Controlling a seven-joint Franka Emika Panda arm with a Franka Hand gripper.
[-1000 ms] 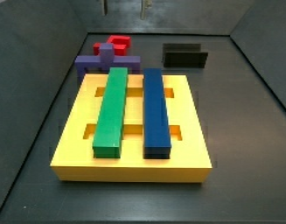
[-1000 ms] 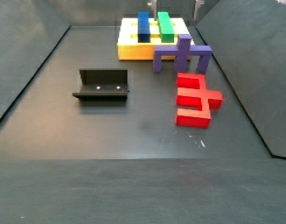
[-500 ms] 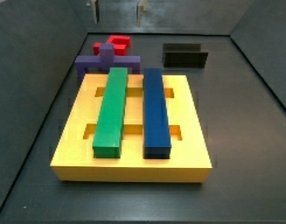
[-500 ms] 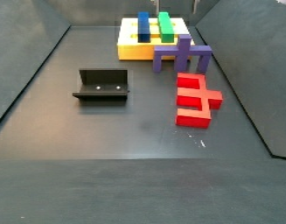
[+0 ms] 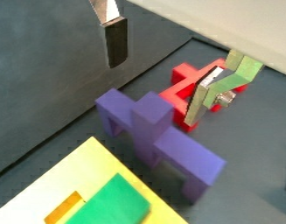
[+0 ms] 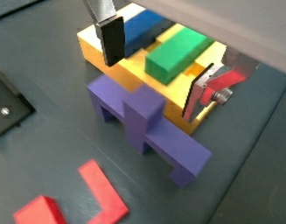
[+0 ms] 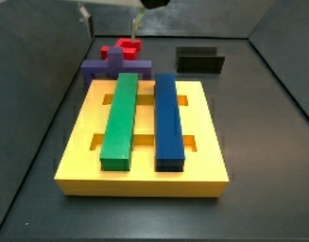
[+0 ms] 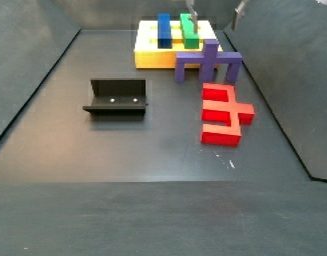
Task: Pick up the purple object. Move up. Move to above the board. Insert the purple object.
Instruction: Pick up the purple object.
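The tool (image 5: 156, 74) has flat silver fingers (image 5: 115, 39), seemingly dark-padded.

1. The purple object (image 8: 210, 64): bridge-shaped block, wide crossbar, short end legs, central stem; rests on the floor just beside the board's edge.
2. The board (image 7: 81, 142): thick yellow rectangular slab with rectangular slots, flat on the floor.
3. The gripper (image 6: 156, 64): above the purple object, fingers apart, holding nothing.

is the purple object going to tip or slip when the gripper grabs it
The purple object looks like a rigid block with flat faces, so the open gripper above it should probably clamp it without flexing. It stands on narrow legs beside the board, so an off-centre touch might tip it. Its smooth finish could slip slightly.
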